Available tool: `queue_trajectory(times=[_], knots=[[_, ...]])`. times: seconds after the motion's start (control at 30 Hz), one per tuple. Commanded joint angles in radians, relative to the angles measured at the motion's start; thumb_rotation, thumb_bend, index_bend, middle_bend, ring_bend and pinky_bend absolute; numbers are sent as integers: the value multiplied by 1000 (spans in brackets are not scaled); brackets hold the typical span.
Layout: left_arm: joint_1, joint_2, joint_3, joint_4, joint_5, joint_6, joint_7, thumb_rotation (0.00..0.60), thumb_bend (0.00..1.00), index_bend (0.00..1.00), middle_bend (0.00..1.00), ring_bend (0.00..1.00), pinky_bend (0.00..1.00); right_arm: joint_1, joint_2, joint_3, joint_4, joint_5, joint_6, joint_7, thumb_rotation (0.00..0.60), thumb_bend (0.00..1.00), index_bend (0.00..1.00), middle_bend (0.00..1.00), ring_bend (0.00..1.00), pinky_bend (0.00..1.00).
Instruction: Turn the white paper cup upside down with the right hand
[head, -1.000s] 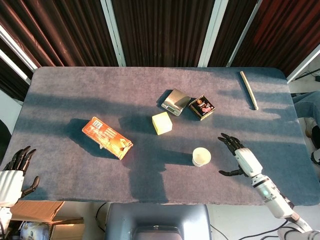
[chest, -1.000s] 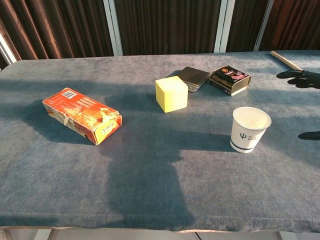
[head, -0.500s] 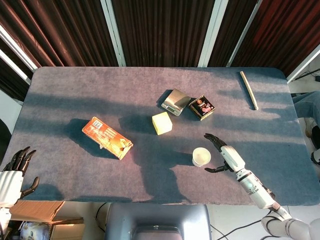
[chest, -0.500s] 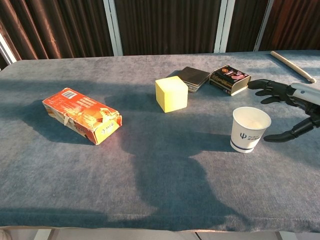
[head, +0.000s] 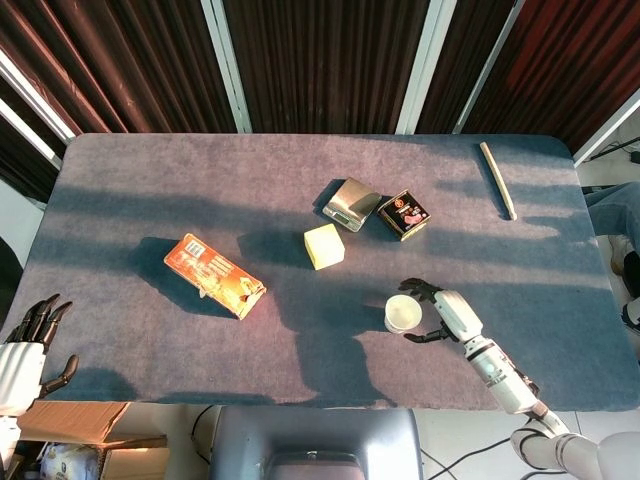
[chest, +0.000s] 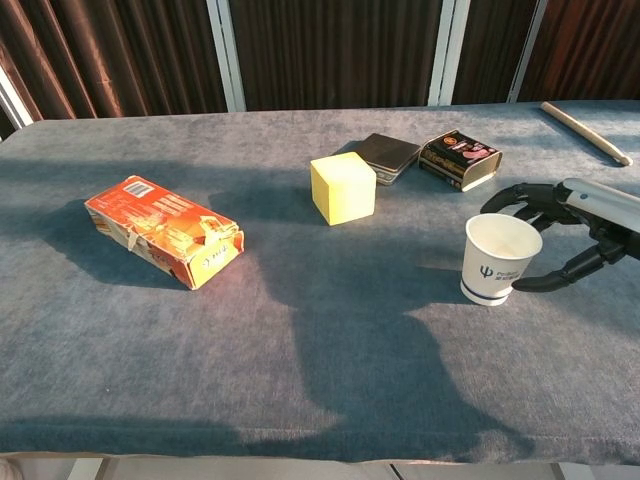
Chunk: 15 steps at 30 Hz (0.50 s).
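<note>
Cup (chest: 499, 258), white paper, stands upright w/ mouth up on the grey bench (head: 130, 190), front-right area, nearer the front edge than the back. Blue ring round its base and a small blue logo on the side; letters under it too small to read. Right robot hand (chest: 566, 232) sits just beside the cup on its right, fingers spread apart around it, dark fingertips (chest: 500, 200) near the rim, holding nothing; can't tell if any finger touches. Left robot hand (head: 25, 350) is above the bench's front-left corner, fingers apart, holding nothing.

Open bench in front of and left of cup, up to the orange carton (head: 214, 275), which lies flat, print unreadable. Behind cup: yellow block (head: 324, 246), then grey scale (head: 350, 203) and black tin (head: 403, 215) w/ red label, text not legible. Wooden stick (head: 497, 179) lies near back-right edge, well apart.
</note>
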Motion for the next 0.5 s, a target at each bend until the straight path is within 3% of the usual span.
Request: queue_trajectory(times=[0.03,0.3,0.4,0.5], knots=[[0,1,0,0,0,-1,-1,600,375,113,19,0,261,-2,-13,5,7,13,1,-27,600,150,519,424,480,603],[1,2,2,-4,1,-3,2,600,376,113,19,0,262,-16,-25,21,19,11,84,-89,600,155,570,463,519,635],[1,3,2,-5,0,-4,4,600,376,113,19,0,262,-22,-12,24,2,-4,134,-158,600,156,574,465,520,635],[2,3,2,-7,0,-3,4,600,375,113,19,0,262,-27,36,20,-63,-27,170,-330,600,155,575,465,520,635]])
